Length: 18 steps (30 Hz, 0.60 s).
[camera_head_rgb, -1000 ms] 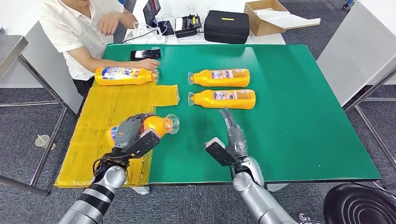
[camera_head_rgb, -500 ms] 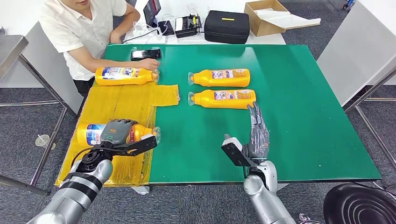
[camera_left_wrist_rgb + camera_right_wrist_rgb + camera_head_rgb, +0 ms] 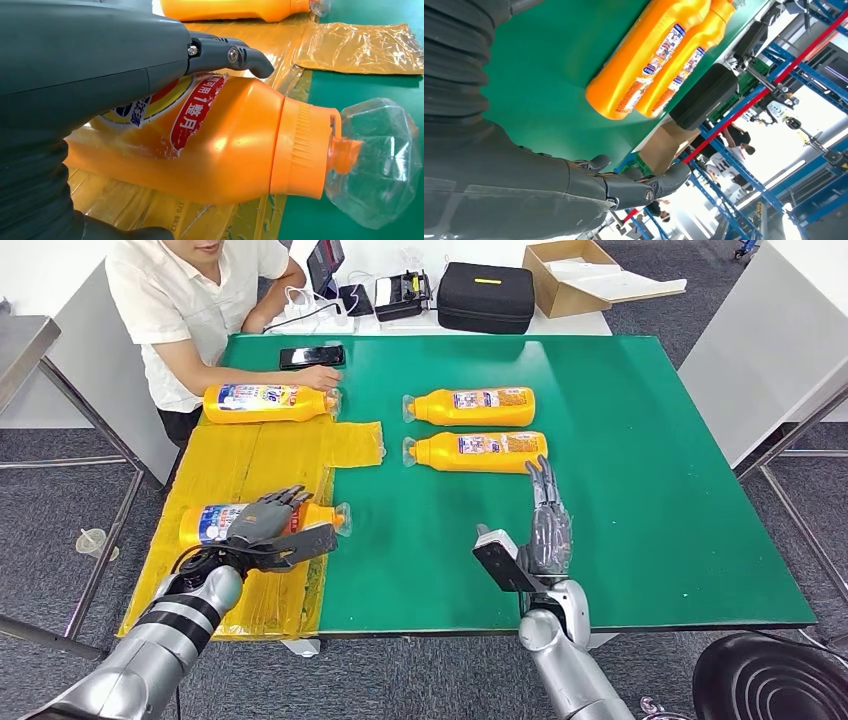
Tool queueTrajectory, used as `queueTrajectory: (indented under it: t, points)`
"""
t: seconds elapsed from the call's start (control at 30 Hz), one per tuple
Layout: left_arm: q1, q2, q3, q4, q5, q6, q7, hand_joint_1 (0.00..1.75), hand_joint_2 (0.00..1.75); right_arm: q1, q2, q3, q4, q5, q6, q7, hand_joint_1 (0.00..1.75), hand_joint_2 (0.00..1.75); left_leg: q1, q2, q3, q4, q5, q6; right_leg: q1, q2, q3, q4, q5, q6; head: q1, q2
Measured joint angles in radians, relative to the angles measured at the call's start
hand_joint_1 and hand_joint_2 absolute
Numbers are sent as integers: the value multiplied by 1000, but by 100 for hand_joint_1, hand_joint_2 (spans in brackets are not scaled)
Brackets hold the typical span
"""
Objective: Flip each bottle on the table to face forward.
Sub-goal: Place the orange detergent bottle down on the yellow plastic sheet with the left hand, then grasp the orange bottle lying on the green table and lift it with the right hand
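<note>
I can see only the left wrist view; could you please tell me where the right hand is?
Observer: The right hand is open above the green table, fingers pointing toward the nearer middle bottle.
Operator: How many bottles are there in all?
Observer: Four, all lying down: the near bottle under the left hand, two side by side in the middle, the other being the farther middle bottle, and the far-left bottle.
Operator: Is anyone near them?
Observer: Yes, a person's hand rests by the cap end of the far-left bottle.
</note>
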Motion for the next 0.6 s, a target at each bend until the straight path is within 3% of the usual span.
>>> queueTrajectory:
  t: [0.33,0.6]
  points:
    - [-10,-2,0,16,20,-3,-6,0,175,-4,0,0,17,-2,1,-1,0,175,0,0,0,0,0,0,0,0,0,0,0,0,0,0]
    - [-23,0,1,3,123,-68,-51,0,175,-15,0,0,38,15,-10,-3,0,175,0,0,0,0,0,0,0,0,0,0,0,0,0,0]
